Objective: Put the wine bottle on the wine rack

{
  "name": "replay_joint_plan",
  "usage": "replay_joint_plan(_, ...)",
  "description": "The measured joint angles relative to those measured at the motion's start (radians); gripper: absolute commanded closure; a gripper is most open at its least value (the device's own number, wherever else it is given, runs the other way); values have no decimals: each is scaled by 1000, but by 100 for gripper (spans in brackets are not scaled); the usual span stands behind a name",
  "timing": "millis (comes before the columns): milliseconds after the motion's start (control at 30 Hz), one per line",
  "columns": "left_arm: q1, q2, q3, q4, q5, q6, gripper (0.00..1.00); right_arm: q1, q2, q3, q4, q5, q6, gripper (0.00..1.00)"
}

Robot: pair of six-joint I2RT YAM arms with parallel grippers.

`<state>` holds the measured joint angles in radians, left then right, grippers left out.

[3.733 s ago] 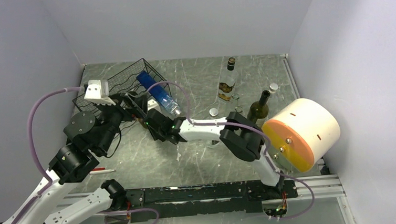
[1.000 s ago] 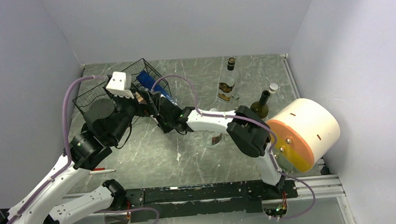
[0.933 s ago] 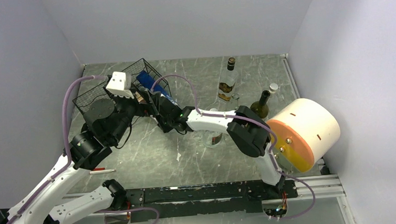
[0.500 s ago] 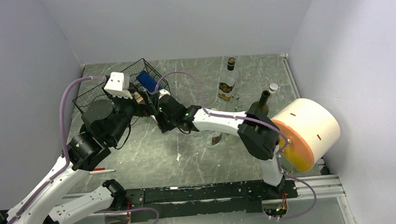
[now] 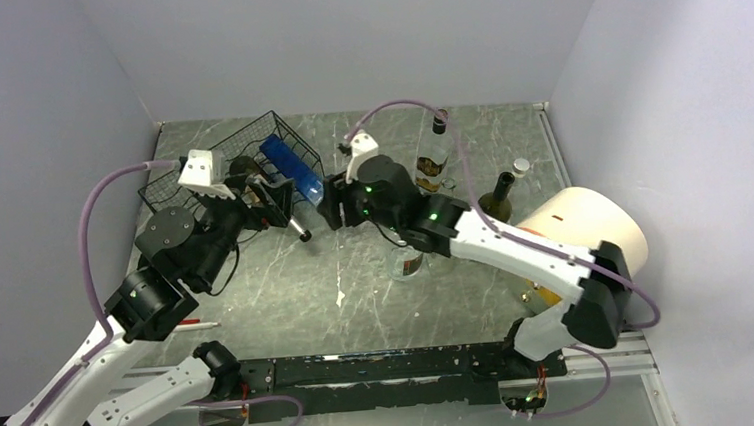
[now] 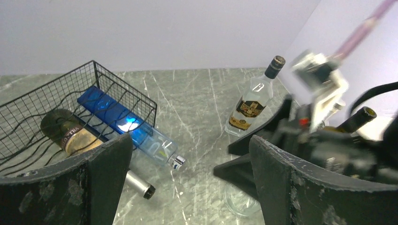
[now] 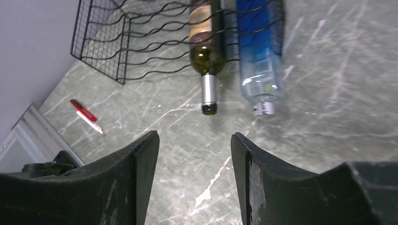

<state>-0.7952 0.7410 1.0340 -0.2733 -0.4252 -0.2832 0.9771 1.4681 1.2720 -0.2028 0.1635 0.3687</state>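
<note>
One wine bottle (image 7: pixel 207 35) is lying in the wine rack (image 7: pixel 117 44), neck pointing at the open right fingers (image 7: pixel 136 187); left fingers (image 6: pixel 94 187) gaping too.

One wine rack (image 5: pixel 175 182), one blue bottle (image 5: pixel 289 164), one dark wine bottle (image 7: pixel 206 42), four standing bottles (image 5: pixel 432 159), two pens (image 7: pixel 88 117).

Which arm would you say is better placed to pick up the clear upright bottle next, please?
Right. The right gripper, open and empty, is nearer the clear bottle and on its side of the table; the left gripper hangs by the wine rack, farther off.
</note>
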Motion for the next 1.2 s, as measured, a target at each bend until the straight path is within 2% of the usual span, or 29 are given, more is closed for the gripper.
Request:
replay_joint_plan(333,0,-13,-33,-2,-1,-14,2,-3,-251,-13,-235,282,-25,30)
replay_joint_plan(500,0,2,-43,0,-14,-26,2,-3,-341,-109,-293,370,-21,29)
replay_joint_plan(667,0,28,-48,0,-17,-29,2,-3,-334,-180,-345,386,-1,29)
replay_joint_plan(933,0,66,-48,0,-17,-32,2,-4,-321,-225,-336,360,1,42)
replay_joint_plan(1200,0,81,-48,0,-20,-32,2,-42,-311,-253,-296,344,-2,45)
